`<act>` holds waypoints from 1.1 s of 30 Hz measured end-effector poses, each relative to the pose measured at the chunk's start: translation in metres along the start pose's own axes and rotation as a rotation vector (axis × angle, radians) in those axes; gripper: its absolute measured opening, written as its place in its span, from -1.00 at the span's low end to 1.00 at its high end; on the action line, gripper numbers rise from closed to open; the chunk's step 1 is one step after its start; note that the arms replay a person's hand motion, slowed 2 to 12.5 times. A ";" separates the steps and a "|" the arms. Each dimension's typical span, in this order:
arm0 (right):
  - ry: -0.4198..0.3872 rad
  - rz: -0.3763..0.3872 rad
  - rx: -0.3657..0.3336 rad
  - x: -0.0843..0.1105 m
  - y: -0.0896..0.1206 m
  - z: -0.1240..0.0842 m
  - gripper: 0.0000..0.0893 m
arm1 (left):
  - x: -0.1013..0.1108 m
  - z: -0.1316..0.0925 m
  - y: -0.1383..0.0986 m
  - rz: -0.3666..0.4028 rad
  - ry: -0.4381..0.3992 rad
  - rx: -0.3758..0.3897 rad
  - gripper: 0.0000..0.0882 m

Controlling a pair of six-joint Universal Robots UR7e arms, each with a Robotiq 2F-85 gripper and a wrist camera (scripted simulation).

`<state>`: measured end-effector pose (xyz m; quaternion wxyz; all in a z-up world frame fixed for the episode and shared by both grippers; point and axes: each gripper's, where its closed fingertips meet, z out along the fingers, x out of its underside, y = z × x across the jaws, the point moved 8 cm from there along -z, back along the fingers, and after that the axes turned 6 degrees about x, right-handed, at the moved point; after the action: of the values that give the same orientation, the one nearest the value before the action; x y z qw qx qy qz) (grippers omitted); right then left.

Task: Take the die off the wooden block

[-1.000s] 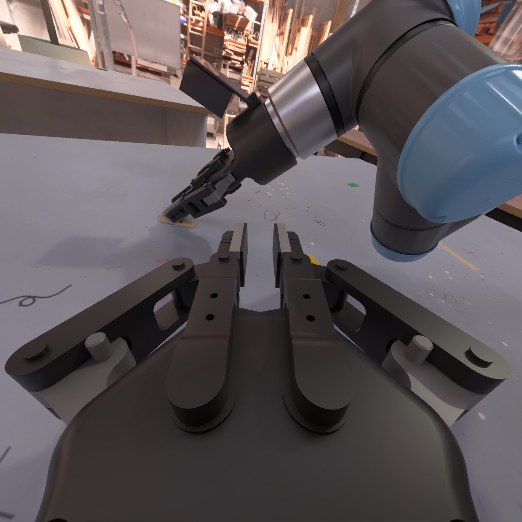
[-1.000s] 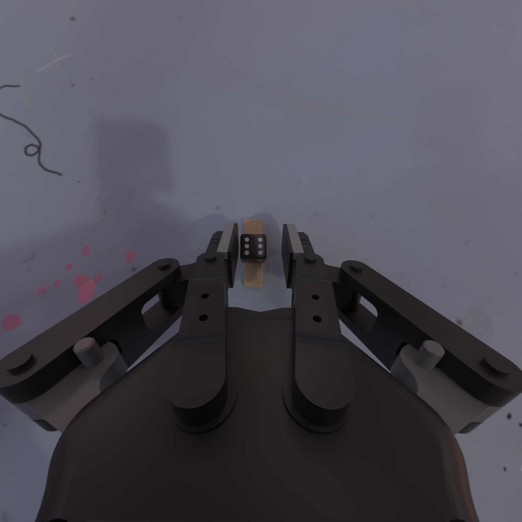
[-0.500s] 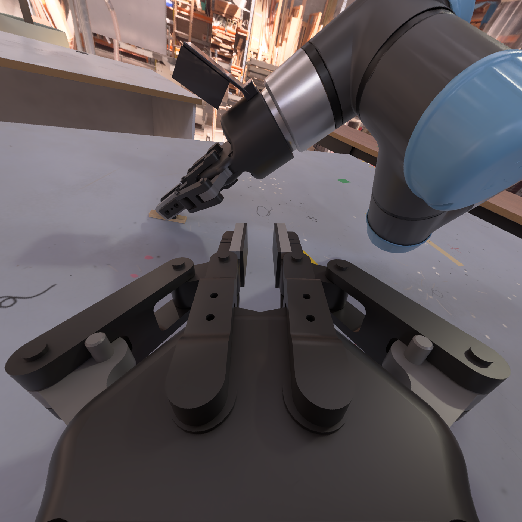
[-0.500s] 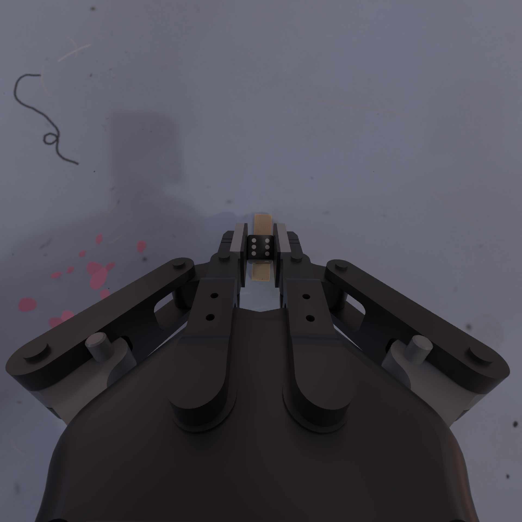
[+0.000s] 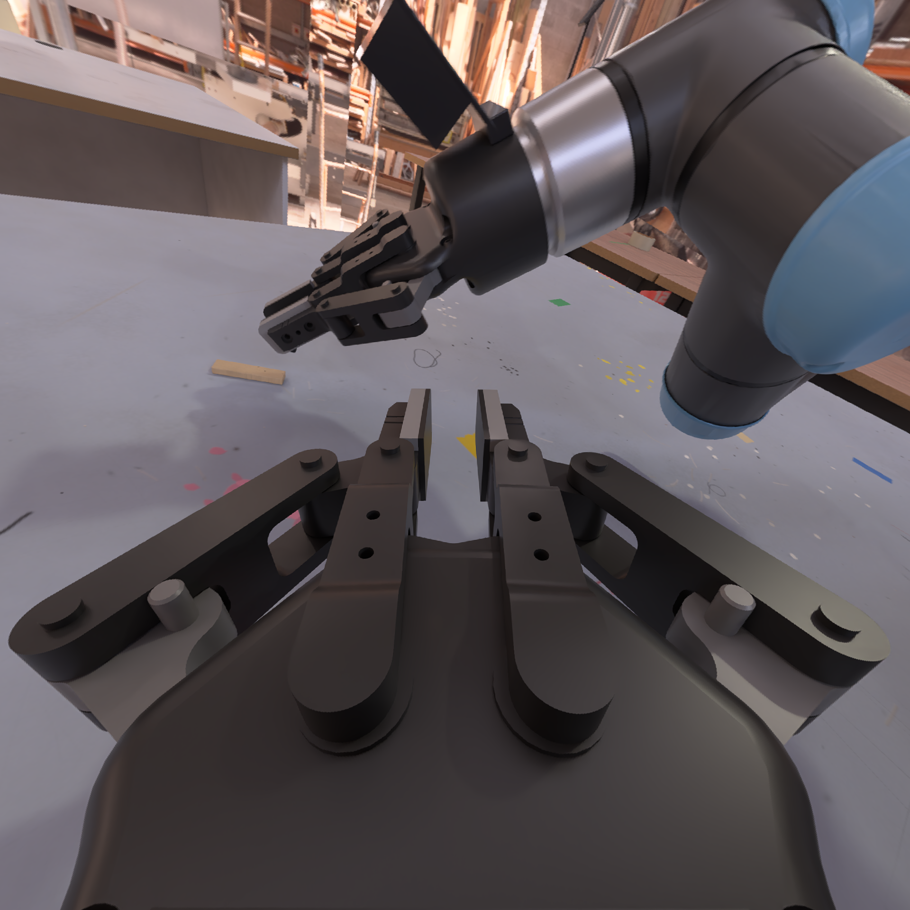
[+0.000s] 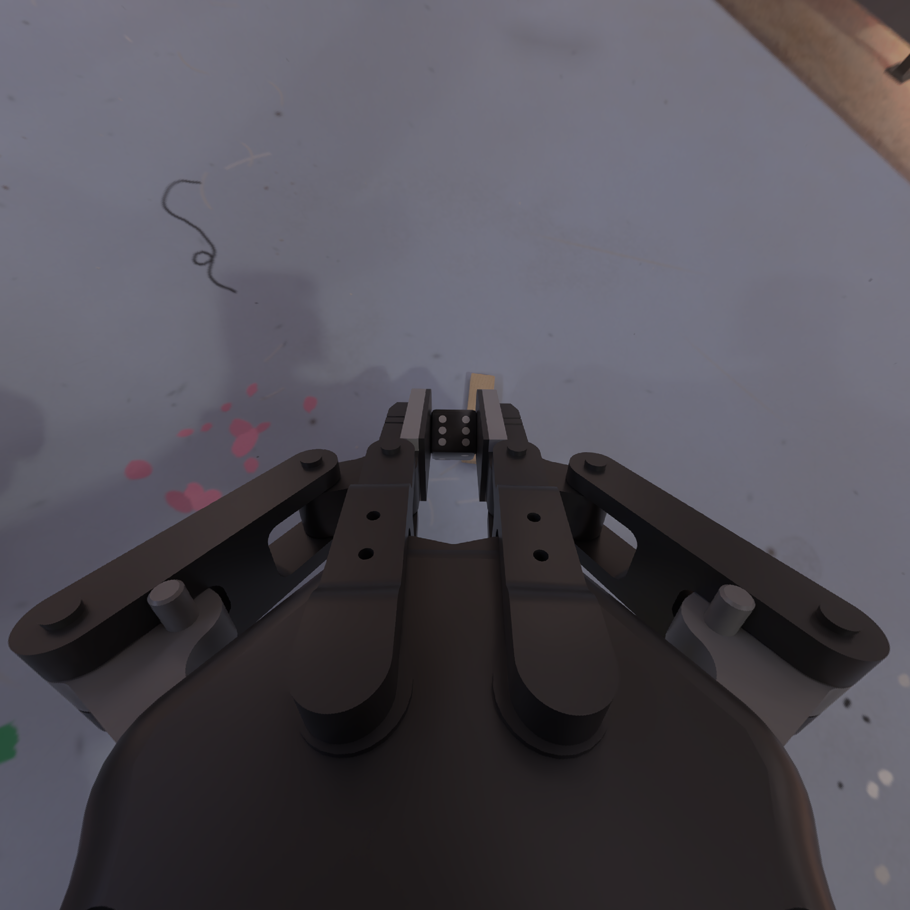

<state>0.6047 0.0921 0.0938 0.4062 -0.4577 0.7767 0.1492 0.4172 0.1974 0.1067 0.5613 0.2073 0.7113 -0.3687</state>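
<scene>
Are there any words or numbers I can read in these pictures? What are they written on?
No words or numbers can be read anywhere.
Die, held in the right gripper: no digits, only six white dots on the face toward the camera.
Red patch beyond the table's far edge: maybe a sign, too blurred to read.
Black squiggle on the table: a scribble, not letters.
Wooden block: bare, no marks.

- A black die (image 6: 454,432), six pale pips facing the camera, is held above the table.
- A flat, pale wooden block (image 5: 248,371) is seen lying bare.
</scene>
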 end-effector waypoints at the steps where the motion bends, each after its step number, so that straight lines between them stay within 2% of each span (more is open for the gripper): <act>1: -0.017 -0.006 0.000 0.000 0.001 -0.005 -0.64 | 0.000 0.000 0.000 -0.001 0.003 0.008 -0.63; 15: -0.254 -0.078 0.014 0.001 0.014 -0.086 -0.64 | -0.006 0.006 -0.002 -0.022 0.014 0.165 -0.62; 25: -0.393 -0.079 0.011 0.012 0.024 -0.143 -0.64 | -0.015 0.015 -0.008 -0.035 0.025 0.284 -0.62; 33: -0.466 -0.041 -0.005 0.026 0.027 -0.175 -0.64 | -0.022 0.025 -0.011 -0.035 0.044 0.353 -0.62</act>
<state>0.4894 -0.0146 0.1800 0.5763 -0.4277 0.6522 0.2443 0.4321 0.1737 0.1288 0.4942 0.2983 0.6510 -0.4929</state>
